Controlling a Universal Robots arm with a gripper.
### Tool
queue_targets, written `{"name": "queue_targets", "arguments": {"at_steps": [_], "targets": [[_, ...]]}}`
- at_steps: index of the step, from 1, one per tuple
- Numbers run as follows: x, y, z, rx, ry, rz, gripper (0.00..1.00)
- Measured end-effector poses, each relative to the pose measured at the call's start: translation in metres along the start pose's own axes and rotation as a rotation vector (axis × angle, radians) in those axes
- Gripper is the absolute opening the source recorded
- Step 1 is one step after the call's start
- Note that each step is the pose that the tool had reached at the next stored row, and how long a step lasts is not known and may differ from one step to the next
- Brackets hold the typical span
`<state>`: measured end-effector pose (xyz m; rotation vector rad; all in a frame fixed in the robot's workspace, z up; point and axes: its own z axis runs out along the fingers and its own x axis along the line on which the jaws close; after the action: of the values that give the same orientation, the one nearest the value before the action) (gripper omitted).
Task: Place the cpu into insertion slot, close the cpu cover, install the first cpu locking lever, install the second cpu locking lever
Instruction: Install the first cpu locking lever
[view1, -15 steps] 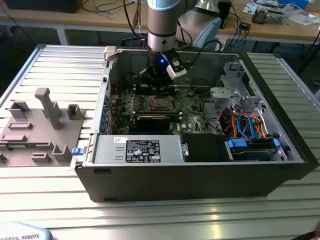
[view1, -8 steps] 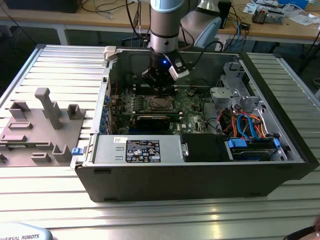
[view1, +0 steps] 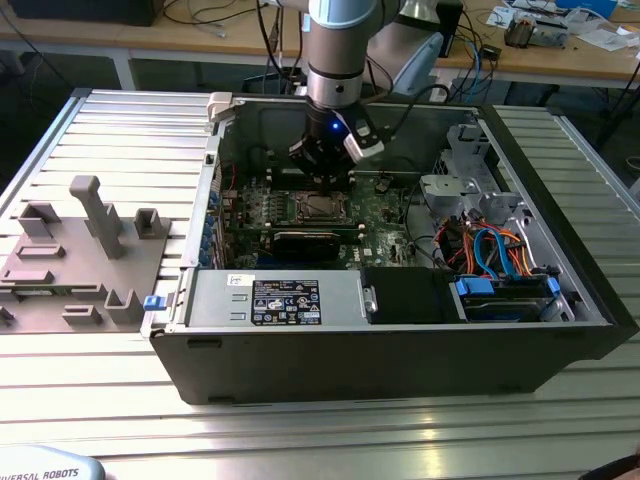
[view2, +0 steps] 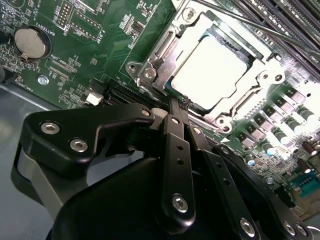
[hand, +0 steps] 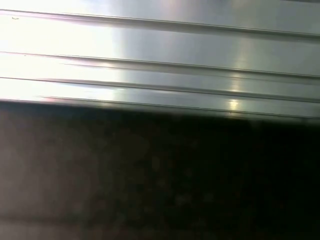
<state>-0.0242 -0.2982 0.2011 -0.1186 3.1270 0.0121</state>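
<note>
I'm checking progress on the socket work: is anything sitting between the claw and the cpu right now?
Nothing visible does. In the second wrist view the claw reaches the edge of the cpu cover, which lies closed around the cpu, its shiny top showing through the window. In the exterior view the claw hangs just above the socket.

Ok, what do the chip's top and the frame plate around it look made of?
The cpu top looks like smooth metal, pale silver, glaring brightly under the light. The cpu cover around it looks like thin stamped steel, silvery and shiny, with sharp reflections and screw heads at its corners. Neither can be confirmed by look alone.
</note>
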Motion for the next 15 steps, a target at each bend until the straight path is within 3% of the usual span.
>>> {"name": "queue_targets", "arguments": {"at_steps": [3, 9, 15], "targets": [[-0.0024, -0.0001, 0.0003, -0.0002, -0.0005, -0.001, 0.11], [-0.0025, 0.0001, -0.0062, -0.0005, -0.0004, -0.001, 0.11], [-0.002, 0.0, -0.0055, -0.005, -0.0007, -0.001, 0.11]]}}
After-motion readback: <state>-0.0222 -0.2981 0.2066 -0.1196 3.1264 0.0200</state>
